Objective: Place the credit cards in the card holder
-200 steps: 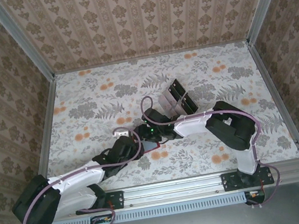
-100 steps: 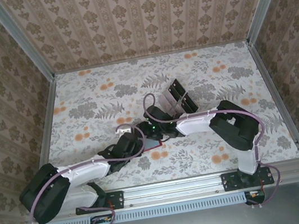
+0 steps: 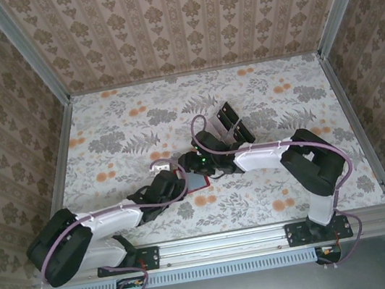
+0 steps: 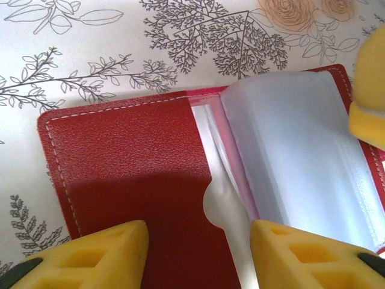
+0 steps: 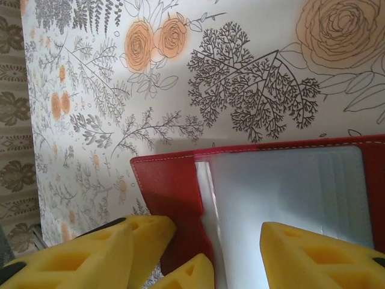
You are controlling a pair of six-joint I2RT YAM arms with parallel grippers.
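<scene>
The card holder point(image 3: 196, 181) is a red wallet lying open on the flowered table. In the left wrist view its red flap point(image 4: 126, 174) is on the left and its pale plastic pockets point(image 4: 295, 162) arch up on the right. My left gripper point(image 4: 198, 256) is open just above it, one finger over the flap and one over the pockets. My right gripper point(image 5: 216, 253) is open over the same wallet point(image 5: 168, 186), straddling the pale pocket point(image 5: 283, 186). One of its fingertips point(image 4: 370, 90) hovers over the wallet's right edge. Dark credit cards point(image 3: 233, 125) stand in a clear tray behind the right arm.
Patterned walls close in the table on three sides. The right arm's wrist and forearm point(image 3: 260, 156) reach across in front of the tray. A small white part point(image 3: 158, 167) on the left arm sits just left of the wallet.
The left arm has moved only a little, its gripper staying over the wallet. The right gripper has shifted a little up and right, and its elbow has swung right. More of the red wallet shows.
</scene>
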